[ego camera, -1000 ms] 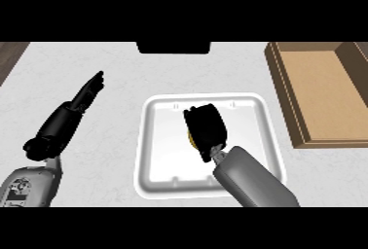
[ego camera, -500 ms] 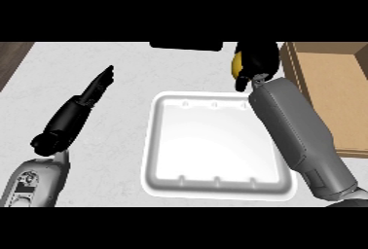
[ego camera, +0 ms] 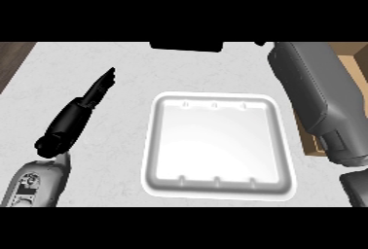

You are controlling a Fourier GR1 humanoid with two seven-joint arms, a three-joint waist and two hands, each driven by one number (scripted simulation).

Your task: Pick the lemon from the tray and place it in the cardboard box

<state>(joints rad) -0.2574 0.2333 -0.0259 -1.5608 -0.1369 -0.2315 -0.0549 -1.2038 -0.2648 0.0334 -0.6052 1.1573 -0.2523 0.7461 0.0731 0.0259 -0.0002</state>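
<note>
- White tray (ego camera: 219, 143) sits mid-counter (ego camera: 129, 63), nothing showing in its well.
- My left hand (ego camera: 90, 99) lies over the counter to the tray's left, fingers straight and pressed together, pointing up and away, touching nothing.
- My right forearm (ego camera: 316, 97) runs up the view's right side, past the tray's right rim, and leaves the view at the top; my right hand is out of view, so I cannot tell its state.
- Cardboard box (ego camera: 351, 68) shows only in parts on both sides of my right forearm, at the upper right and as a near corner to its left, mostly hidden behind that forearm.
- Lemon: not visible anywhere; cannot tell where it is.
</note>
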